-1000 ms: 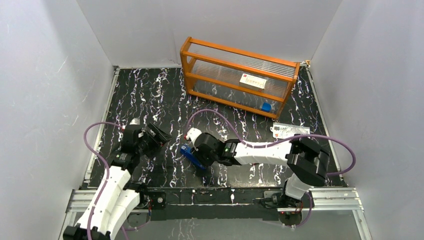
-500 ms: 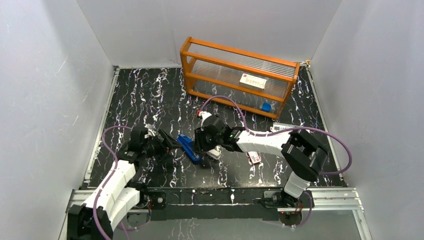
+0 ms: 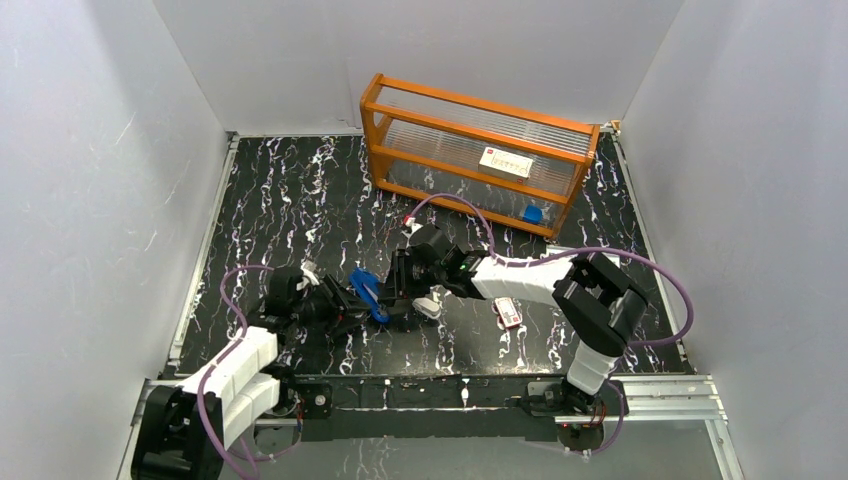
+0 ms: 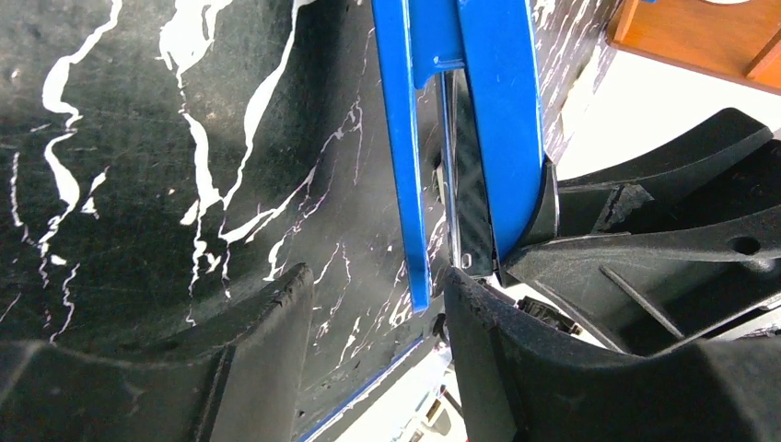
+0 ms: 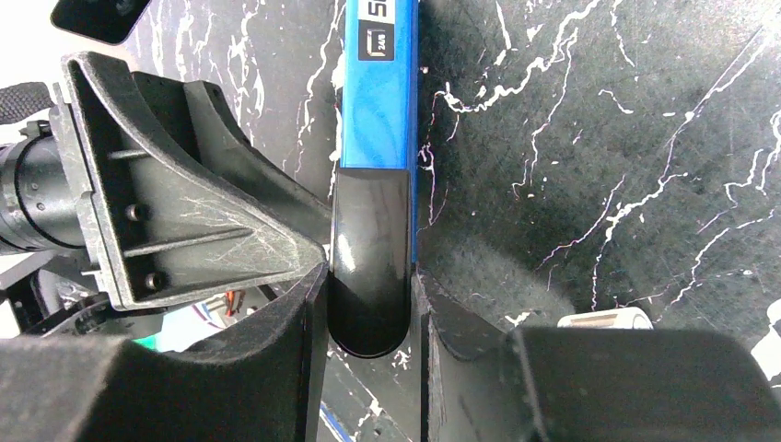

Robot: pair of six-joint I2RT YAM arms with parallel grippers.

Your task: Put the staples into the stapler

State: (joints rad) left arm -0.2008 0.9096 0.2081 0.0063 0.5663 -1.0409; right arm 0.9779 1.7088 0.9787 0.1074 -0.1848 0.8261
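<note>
Black white-veined bench [image 3: 280,200] | stapler [image 3: 368,294] held lower centre of frame, black nose pinched by right pincer [image 5: 368,287] as brace | left pincer [image 4: 373,295] spread astride free tip of blue base, judged for opening.
</note>
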